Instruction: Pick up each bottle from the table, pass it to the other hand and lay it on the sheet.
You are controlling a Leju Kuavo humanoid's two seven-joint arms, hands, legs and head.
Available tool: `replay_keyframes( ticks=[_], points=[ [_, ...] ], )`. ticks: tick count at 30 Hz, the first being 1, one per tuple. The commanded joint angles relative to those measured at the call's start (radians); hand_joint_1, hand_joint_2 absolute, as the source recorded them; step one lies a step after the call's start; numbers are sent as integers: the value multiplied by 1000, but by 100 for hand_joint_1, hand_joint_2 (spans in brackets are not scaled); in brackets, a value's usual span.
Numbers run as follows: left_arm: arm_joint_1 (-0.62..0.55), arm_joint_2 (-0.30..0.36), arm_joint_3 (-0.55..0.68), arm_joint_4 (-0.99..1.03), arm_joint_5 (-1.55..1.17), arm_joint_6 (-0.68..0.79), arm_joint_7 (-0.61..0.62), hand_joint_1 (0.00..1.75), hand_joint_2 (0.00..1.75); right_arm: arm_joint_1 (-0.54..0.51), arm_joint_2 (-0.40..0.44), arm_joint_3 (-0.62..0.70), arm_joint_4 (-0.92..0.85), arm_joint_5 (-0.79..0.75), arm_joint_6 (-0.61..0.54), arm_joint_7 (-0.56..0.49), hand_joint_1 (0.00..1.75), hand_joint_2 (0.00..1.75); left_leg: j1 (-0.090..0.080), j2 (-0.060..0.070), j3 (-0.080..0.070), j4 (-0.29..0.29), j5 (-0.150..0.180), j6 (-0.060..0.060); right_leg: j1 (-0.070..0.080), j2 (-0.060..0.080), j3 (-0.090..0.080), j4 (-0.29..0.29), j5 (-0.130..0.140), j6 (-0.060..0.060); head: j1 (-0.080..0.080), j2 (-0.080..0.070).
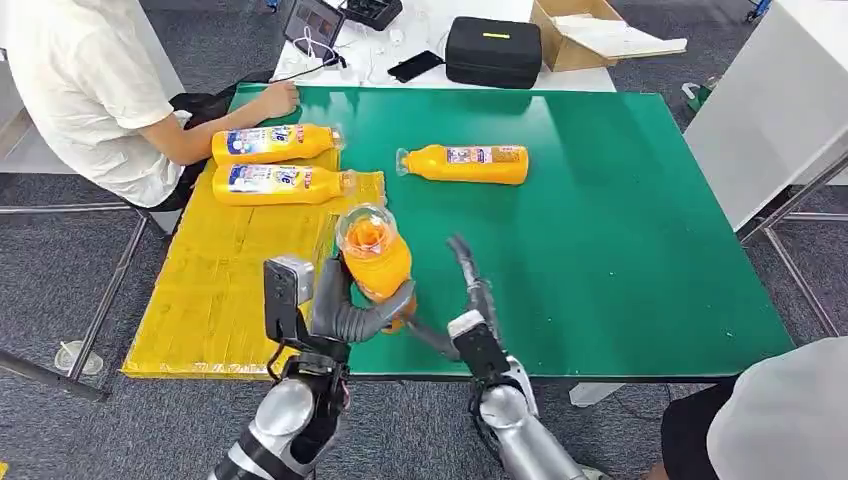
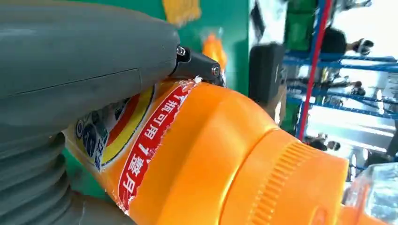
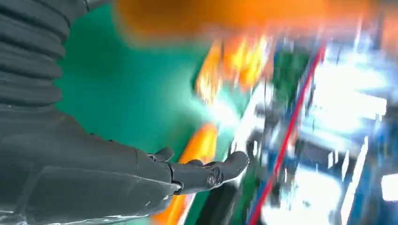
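My left hand grips an orange bottle upright above the green table's front edge, its clear cap toward the camera. The left wrist view shows the same bottle close up, its label under my thumb. My right hand stands just right of the bottle with fingers spread and nothing in it; its fingers stretch out in the blurred right wrist view. Two orange bottles lie on the yellow sheet. Another orange bottle lies on the green table.
A person in a white shirt sits at the far left with a hand on the table corner. A black case, a cardboard box and a phone lie on the white table behind. Another person stands at the front right.
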State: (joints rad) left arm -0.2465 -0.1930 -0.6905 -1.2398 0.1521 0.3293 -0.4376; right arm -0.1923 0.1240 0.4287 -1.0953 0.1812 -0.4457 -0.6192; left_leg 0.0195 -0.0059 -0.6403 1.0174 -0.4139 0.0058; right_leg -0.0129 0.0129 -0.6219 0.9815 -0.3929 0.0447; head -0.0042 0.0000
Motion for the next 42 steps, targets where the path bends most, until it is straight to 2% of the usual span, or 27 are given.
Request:
replay_keyframes(
  ticks=[1,3,5,8,12,15,16,18,20,29,32,36,42],
  points=[
    [45,152,163,-82,-293,99,34,175,175,189,-46,-238,-357,64,-201,-79,0,0,-1,0,2,-1,0,0,0,-1,1,0,-1,-1,0,0],
    [60,158,221,-111,-333,100,40,175,175,239,-56,-253,-468,90,-252,-79,0,0,-1,0,1,-1,-1,0,0,-1,1,0,-1,-1,0,0],
    [64,165,263,-127,-419,125,51,175,175,268,-42,-273,-540,124,-252,-79,0,0,0,0,1,0,-1,0,0,-1,1,1,-2,-2,0,0],
    [28,176,321,-73,-684,260,101,175,175,284,-16,-272,-619,183,-252,-79,0,0,-1,1,2,1,-3,0,0,-1,1,2,-3,-3,0,0],
    [-24,170,366,16,-772,236,134,175,175,262,-19,-256,-551,198,-252,-79,0,0,0,1,1,0,-1,0,0,-1,0,1,-1,-3,0,0],
    [-93,214,341,177,-1260,301,309,175,175,226,-36,-246,-439,167,-191,-79,0,0,0,0,3,-2,1,0,1,-1,2,-2,-1,-2,0,0],
    [-110,220,336,214,-1326,292,336,175,175,221,-39,-241,-426,169,-188,-79,0,175,0,0,5,-2,1,0,0,-2,4,-1,-1,-3,0,0],
    [-178,216,322,347,-1414,237,378,175,175,210,-36,-235,-405,160,-158,-79,0,175,0,1,5,-3,1,0,1,0,4,-2,0,-3,0,0],
    [-240,184,318,468,-1411,183,374,175,175,194,-29,-234,-375,168,-134,-79,0,175,0,0,4,-2,1,0,1,-1,4,-1,-1,-3,0,0],
    [-257,173,308,502,-1415,174,375,175,175,195,-26,-234,-378,166,-123,-79,0,175,0,0,3,-1,1,0,1,-1,2,0,-1,-2,0,0],
    [-284,149,304,543,-1392,117,372,175,175,184,-17,-232,-350,176,-92,-79,0,175,0,1,5,-1,0,0,1,-2,5,0,-2,-3,0,0],
    [-331,103,312,670,-1321,43,333,175,175,164,-10,-226,-309,161,-75,-79,0,175,0,-1,0,0,2,-1,0,-2,0,0,-1,-2,0,0],
    [-362,83,317,778,-1283,-11,337,175,175,145,-7,-212,-277,139,-62,-79,0,175,0,1,1,-1,1,0,0,0,1,0,-1,-2,0,0]
  ],
)
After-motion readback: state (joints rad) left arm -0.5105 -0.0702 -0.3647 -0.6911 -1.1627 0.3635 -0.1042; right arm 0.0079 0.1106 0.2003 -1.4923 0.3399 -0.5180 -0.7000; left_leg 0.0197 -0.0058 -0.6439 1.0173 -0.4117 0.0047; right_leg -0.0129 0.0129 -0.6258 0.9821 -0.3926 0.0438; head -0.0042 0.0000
